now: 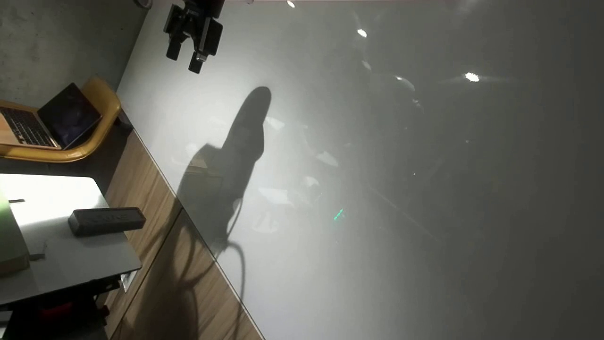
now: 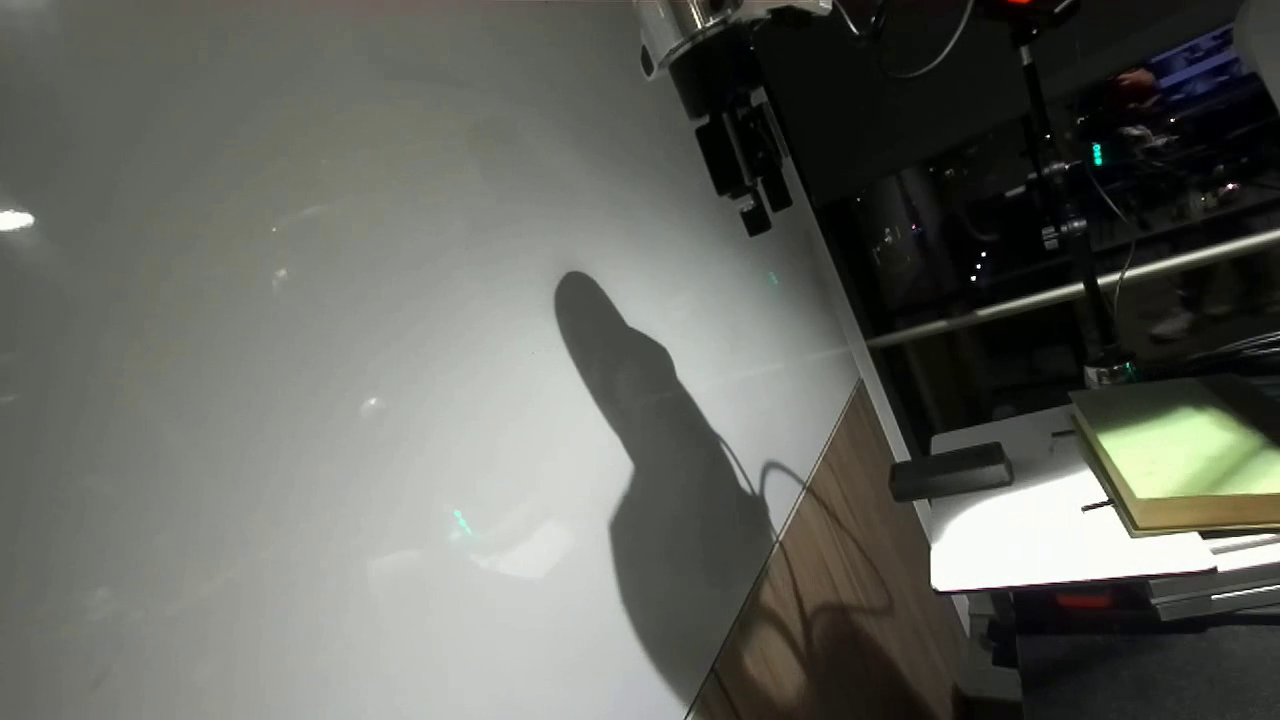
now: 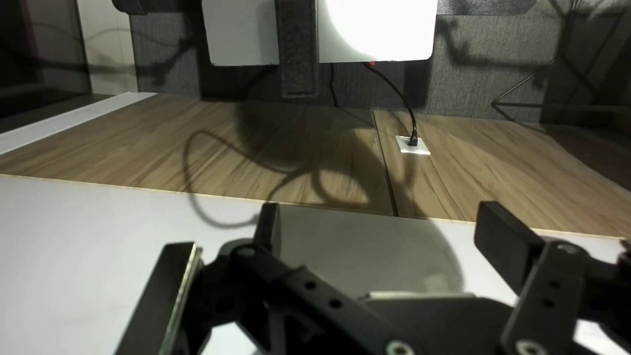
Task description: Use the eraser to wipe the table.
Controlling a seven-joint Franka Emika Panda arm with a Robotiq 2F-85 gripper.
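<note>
The eraser, a dark grey oblong block, lies on the small white side desk in both exterior views (image 1: 107, 222) (image 2: 950, 472). One end juts past the desk's edge. In the wrist view the eraser (image 3: 298, 49) points toward me at the top middle. The table, a large glossy white-grey surface, fills most of both exterior views (image 1: 377, 236) (image 2: 350, 300) and has a wood-brown edge. My gripper is at the top of both exterior views (image 1: 184, 57) (image 2: 766, 206), over the table and apart from the eraser. In the wrist view the gripper's fingers (image 3: 382, 229) are wide apart with nothing between.
The side desk (image 1: 71, 259) stands beside the table's wood edge (image 1: 137, 198). A greenish book (image 2: 1190, 450) lies on it. An open laptop (image 1: 71, 115) rests on a yellow chair (image 1: 101, 99). A cable (image 3: 402, 93) runs to a socket plate (image 3: 413, 145) in the wood.
</note>
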